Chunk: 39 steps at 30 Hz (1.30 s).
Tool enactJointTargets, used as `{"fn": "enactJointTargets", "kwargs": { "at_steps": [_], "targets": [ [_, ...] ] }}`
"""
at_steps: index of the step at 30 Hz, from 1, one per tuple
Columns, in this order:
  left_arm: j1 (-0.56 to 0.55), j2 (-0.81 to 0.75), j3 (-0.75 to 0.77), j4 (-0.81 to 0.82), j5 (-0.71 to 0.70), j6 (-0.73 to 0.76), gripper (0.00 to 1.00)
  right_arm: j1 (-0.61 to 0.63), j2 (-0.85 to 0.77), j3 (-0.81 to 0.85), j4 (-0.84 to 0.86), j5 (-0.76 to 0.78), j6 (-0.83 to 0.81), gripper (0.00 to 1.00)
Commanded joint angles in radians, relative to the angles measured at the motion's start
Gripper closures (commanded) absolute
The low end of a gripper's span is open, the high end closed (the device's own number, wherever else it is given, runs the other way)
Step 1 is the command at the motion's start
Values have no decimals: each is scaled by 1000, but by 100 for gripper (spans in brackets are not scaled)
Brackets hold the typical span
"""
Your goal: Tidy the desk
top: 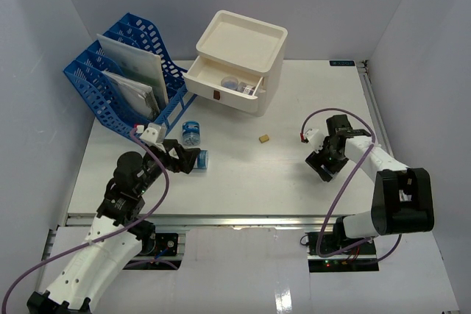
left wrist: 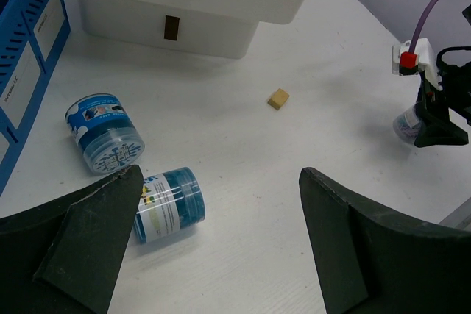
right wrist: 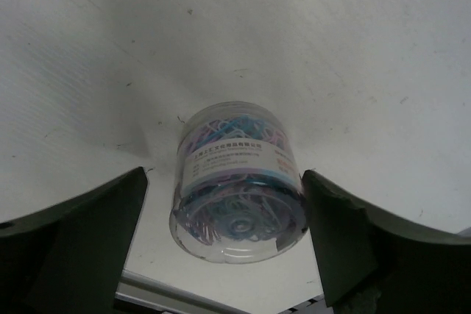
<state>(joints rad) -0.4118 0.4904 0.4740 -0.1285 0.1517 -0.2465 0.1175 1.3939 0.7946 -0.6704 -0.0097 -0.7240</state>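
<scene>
As you look down from the top camera, the desk (top: 243,182) is a flat white top that fills the middle of the view. A metal rail (top: 243,220) runs along its 6 o'clock edge, and plain pale walls close it in on three sides. A blue file rack (top: 118,71) with papers stands at the 10 o'clock corner. A white drawer box (top: 235,56) stands at 12 o'clock, with one drawer pulled out. A small tan block (top: 263,138) lies alone near the centre.

The left claw (top: 188,159) is spread wide and pinches nothing. The desk surface lies directly under it, on the 9 o'clock side. In the left wrist view one blue jar (left wrist: 171,204) lies on its side just beside one finger (left wrist: 88,233). A second blue jar (left wrist: 105,131) lies near it at 11 o'clock.

The right claw (top: 327,167) is also spread, low over the desk at the 3 o'clock side. A clear jar of coloured paper clips (right wrist: 235,182) lies on the desk between its fingers (right wrist: 81,248). You can see a gap at that finger; at the other finger I cannot tell if it touches.
</scene>
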Motion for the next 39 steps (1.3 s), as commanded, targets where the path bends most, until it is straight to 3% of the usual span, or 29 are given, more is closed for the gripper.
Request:
{"fn": "enactJointTargets", "kwargs": {
  "at_steps": [1, 4, 7, 9, 13, 20, 24, 32, 36, 39],
  "targets": [
    [4, -33, 30, -22, -38, 9, 2, 18, -23, -16, 56, 87, -18, 32],
    [5, -44, 27, -24, -48, 6, 2, 23, -44, -7, 47, 52, -26, 48],
    [4, -47, 31, -28, -49, 7, 2, 32, -70, 22, 22, -15, -22, 74],
    [4, -54, 32, -28, -47, 9, 2, 45, -80, 41, -12, -60, -14, 78],
    [5, -78, 31, -28, -67, 9, 2, 113, -104, 122, -73, -214, 4, 78],
    [4, -113, 25, -28, -123, 15, 2, 392, -35, 419, -33, -427, 106, 77],
    [4, -125, 23, -29, -170, 17, 2, 496, 107, 711, 68, -445, 183, 76],
    [5, -130, 17, -19, -188, 26, 2, 513, 527, 1309, 200, -395, 331, 64],
    [5, -112, 12, -11, -208, 41, 2, 513, 688, 1467, 353, -320, 371, 59],
    [6, -82, 17, -7, -209, 58, 2, 511, 725, 1420, 547, -314, 442, 60]
  ]
}}
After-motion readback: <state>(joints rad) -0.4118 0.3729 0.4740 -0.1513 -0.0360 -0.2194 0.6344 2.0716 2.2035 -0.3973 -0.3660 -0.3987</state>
